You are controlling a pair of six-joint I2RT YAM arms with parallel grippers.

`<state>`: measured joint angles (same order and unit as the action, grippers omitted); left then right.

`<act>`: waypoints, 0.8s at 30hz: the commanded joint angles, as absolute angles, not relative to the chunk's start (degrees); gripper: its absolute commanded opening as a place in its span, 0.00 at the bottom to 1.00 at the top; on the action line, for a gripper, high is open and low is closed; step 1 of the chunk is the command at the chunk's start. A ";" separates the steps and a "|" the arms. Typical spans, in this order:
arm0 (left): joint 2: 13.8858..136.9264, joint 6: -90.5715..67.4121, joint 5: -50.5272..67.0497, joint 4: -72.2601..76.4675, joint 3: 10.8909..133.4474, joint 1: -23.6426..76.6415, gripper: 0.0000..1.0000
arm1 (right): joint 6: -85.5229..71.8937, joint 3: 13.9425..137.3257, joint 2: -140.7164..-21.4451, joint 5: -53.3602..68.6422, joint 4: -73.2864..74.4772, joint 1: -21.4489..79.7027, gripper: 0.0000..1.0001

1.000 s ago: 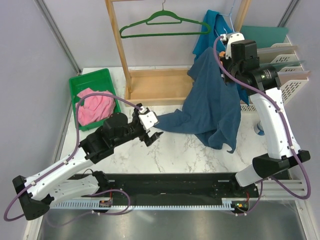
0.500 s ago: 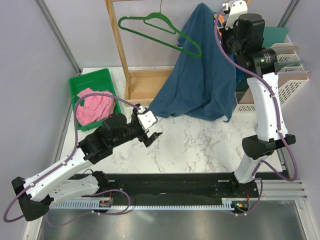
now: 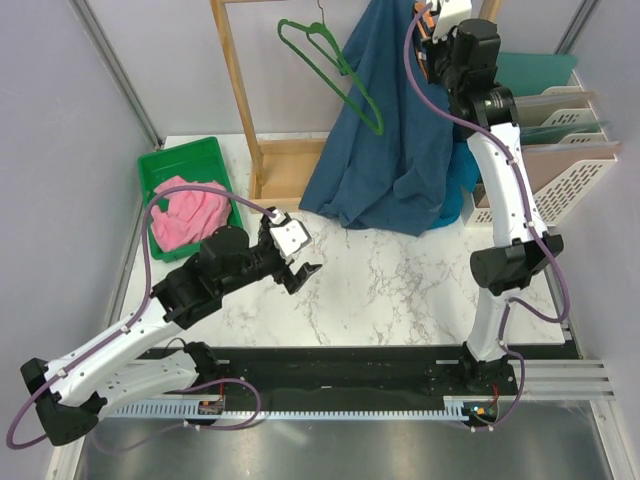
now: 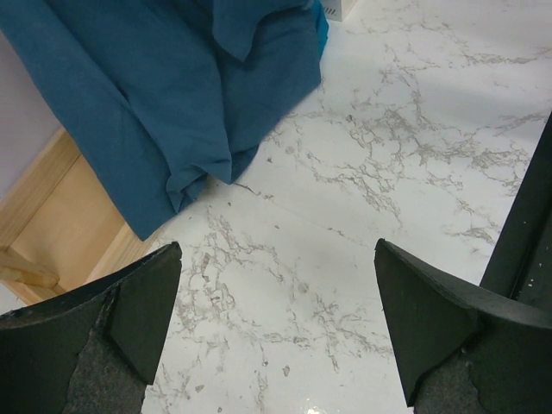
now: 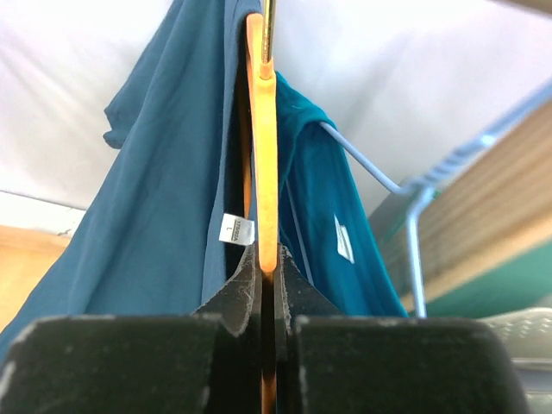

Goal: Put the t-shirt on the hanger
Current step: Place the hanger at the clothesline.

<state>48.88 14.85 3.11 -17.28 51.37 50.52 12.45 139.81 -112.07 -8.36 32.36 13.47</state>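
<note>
The right gripper [image 5: 269, 266] is raised high at the rear of the white marbled table [image 3: 400, 290], beside the wooden garment rack [image 3: 240, 100]. Its jaws are clenched on the thin orange clothes hanger [image 5: 263, 129], which is seen edge-on between the fingers in the right wrist view. The dark navy-blue cloth t-shirt [image 3: 385, 130] is draped from this hanger and hangs down in loose folds. A small white label [image 5: 235, 228] is exposed at the neck. The lower hem is seen close to the tabletop and next to the wooden base of the rack [image 4: 60, 224]; actual contact with the marble cannot be told. Just behind the t-shirt, a brighter teal-blue shirt [image 5: 319, 198] is carried on a pale blue wire hanger [image 5: 371, 168]. A thin green hanger [image 3: 335, 70] is hooked on the rack to the left of the t-shirt and is tilted steeply. The left gripper [image 4: 276, 319] is held well above the bare marble, well apart from the t-shirt, with its jaws fully released and nothing between them. A green plastic tray [image 3: 160, 170] containing a crumpled pink garment [image 3: 190, 215] is located at the left rear of the table.
</note>
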 commanded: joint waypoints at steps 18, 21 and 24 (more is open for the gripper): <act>45.79 12.13 4.39 -18.63 51.68 49.13 0.99 | 11.25 144.67 -119.18 -7.03 13.71 11.69 0.00; 45.70 11.95 4.48 -18.72 51.50 48.96 0.99 | 10.73 141.96 -117.52 -6.07 13.45 11.69 0.07; 45.97 11.69 4.66 -19.07 51.77 48.69 0.99 | 10.02 138.53 -114.63 -4.57 13.62 11.69 0.18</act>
